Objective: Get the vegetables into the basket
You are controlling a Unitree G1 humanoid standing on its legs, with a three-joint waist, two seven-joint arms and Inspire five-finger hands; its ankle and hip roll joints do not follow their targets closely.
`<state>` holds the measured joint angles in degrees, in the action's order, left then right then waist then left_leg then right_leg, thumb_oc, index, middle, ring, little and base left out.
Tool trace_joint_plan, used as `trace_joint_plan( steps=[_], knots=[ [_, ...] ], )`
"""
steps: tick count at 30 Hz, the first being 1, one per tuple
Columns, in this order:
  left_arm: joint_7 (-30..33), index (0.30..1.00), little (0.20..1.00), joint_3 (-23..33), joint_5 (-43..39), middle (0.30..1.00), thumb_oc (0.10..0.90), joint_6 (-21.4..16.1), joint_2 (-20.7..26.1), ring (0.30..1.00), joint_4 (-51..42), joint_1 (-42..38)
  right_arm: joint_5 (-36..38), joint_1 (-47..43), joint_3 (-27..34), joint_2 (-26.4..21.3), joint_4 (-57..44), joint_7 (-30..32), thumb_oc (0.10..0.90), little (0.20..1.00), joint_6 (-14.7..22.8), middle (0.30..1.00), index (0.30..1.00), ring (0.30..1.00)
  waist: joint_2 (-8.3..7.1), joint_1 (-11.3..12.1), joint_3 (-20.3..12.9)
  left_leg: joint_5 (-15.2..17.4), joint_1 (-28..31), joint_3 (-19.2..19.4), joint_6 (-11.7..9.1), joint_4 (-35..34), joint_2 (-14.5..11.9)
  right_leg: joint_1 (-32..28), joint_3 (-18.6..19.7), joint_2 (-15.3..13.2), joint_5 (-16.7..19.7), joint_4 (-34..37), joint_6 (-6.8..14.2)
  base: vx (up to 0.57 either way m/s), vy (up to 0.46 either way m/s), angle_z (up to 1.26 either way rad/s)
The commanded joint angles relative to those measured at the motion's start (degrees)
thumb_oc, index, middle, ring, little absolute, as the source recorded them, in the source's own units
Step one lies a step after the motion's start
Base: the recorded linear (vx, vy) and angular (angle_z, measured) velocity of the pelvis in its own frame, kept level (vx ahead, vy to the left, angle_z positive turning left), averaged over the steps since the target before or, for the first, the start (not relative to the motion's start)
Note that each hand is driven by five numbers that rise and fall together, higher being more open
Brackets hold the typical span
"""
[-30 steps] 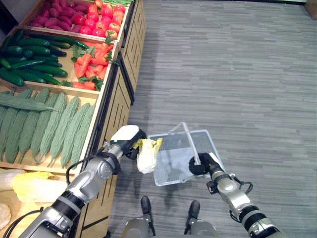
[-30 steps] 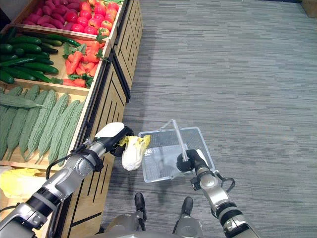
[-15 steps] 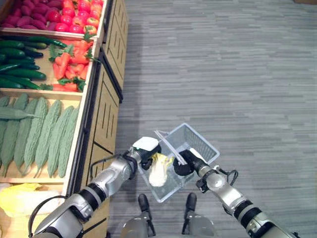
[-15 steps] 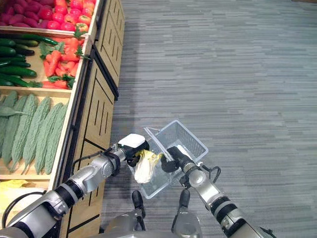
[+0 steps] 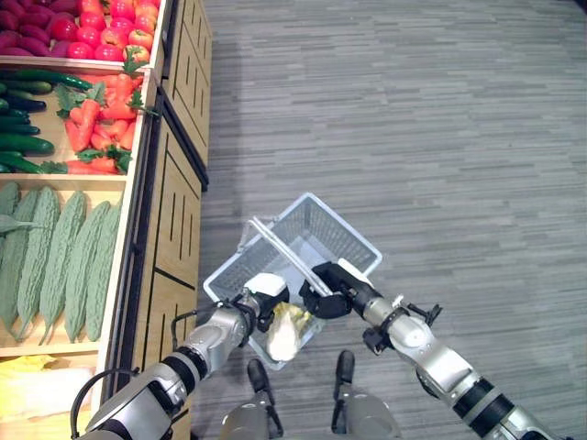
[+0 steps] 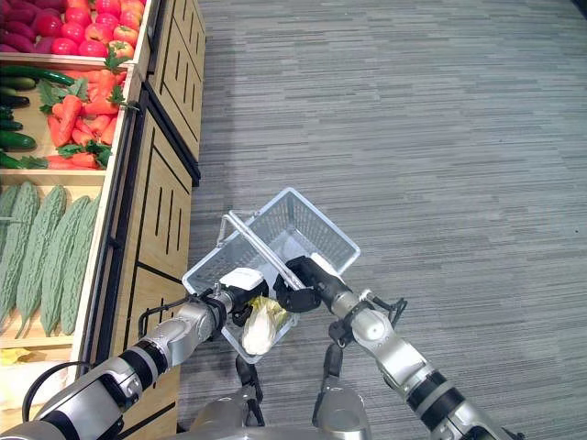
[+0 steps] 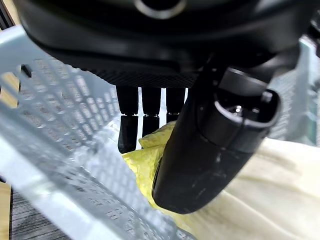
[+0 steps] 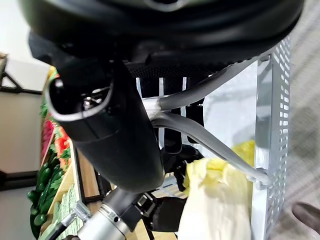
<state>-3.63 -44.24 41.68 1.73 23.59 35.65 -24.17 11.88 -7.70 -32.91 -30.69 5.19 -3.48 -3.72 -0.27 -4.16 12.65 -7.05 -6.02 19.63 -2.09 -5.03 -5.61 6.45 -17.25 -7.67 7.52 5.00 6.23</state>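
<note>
The right hand (image 5: 327, 291) is curled round the grey handles (image 8: 200, 135) of the pale mesh basket (image 5: 353, 240) and holds it up above the grey carpet floor (image 5: 440, 137), the basket tilted with its far end higher. In the right wrist view the handle bars pass under the fingers (image 8: 165, 107), with the thumb (image 8: 110, 135) closed over them.

The left hand (image 5: 266, 295) reaches into the near end of the basket, just beside the right hand. Its thumb (image 7: 205, 150) and fingers (image 7: 145, 115) are clamped on a napa cabbage (image 5: 286, 332) — yellow, crinkled leaves at the grasped end, pale white body sticking out sideways from the hand. The cabbage sits inside the basket wall (image 7: 65, 150), low at the near end, beside the left hand and close under the right hand; in the right wrist view it (image 8: 220, 210) shows just past the handle bars, against the mesh side.

Well apart from both hands, off to the left hand's side, stands a wooden produce stand (image 5: 174, 192) with slatted panels. Its bins hold bitter gourds (image 5: 64, 257) nearest the left arm, then carrots (image 5: 96, 124) with green tops beside cucumbers (image 5: 18, 137), and red tomatoes (image 5: 101, 32) farthest away — next to them some dark red pieces (image 5: 27, 14) I cannot name. A pale yellow cabbage (image 5: 46, 403) lies in the bin behind the left arm.
</note>
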Motion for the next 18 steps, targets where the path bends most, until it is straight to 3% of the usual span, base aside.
trace_joint_plan(
  steps=[1,12,16,18],
  knots=[
    [2.7,1.0,1.0,0.4,1.5,1.0,0.9,-1.7,-1.3,1.0,0.9,-6.1,4.9,-4.1,3.1,3.5,-14.5,-1.1,0.4,0.3,9.3,0.3,0.3,0.3,-2.36,0.1,-1.4,1.9,2.0,0.9,-4.3,0.0,-2.7,0.2,1.0,-2.1,0.4,0.0,5.0,-0.01,-0.029,-0.04],
    [0.0,1.0,1.0,1.7,-0.7,1.0,0.9,-2.8,1.0,1.0,-5.0,-1.8,7.9,-1.2,4.8,3.3,-12.8,-2.3,0.4,0.3,7.6,0.3,0.3,0.3,-1.79,0.9,-1.5,2.0,2.9,0.6,-4.4,0.0,-2.8,-0.9,0.5,-2.1,0.0,0.0,4.7,0.0,0.0,0.0],
    [-2.0,1.0,1.0,3.7,-5.2,1.0,0.9,-3.5,3.1,1.0,-9.9,2.8,6.8,0.8,6.8,3.8,-8.4,-1.8,0.4,0.3,6.3,0.3,0.3,0.3,-1.13,1.6,-2.4,2.3,3.8,-0.2,-4.3,0.0,-2.4,-2.2,-0.1,-2.2,-0.4,0.0,4.6,0.01,0.001,0.04],
    [-3.1,1.0,1.0,5.8,-6.3,1.0,0.9,-4.5,7.0,1.0,-12.8,6.7,4.6,1.3,8.7,3.6,-6.5,-1.1,0.4,0.3,5.9,0.3,0.3,0.3,-0.64,2.3,-3.2,2.6,4.4,-0.6,-4.2,0.0,-2.3,-3.3,-0.4,-2.4,-0.7,0.0,4.6,0.05,0.007,0.08]
  ],
)
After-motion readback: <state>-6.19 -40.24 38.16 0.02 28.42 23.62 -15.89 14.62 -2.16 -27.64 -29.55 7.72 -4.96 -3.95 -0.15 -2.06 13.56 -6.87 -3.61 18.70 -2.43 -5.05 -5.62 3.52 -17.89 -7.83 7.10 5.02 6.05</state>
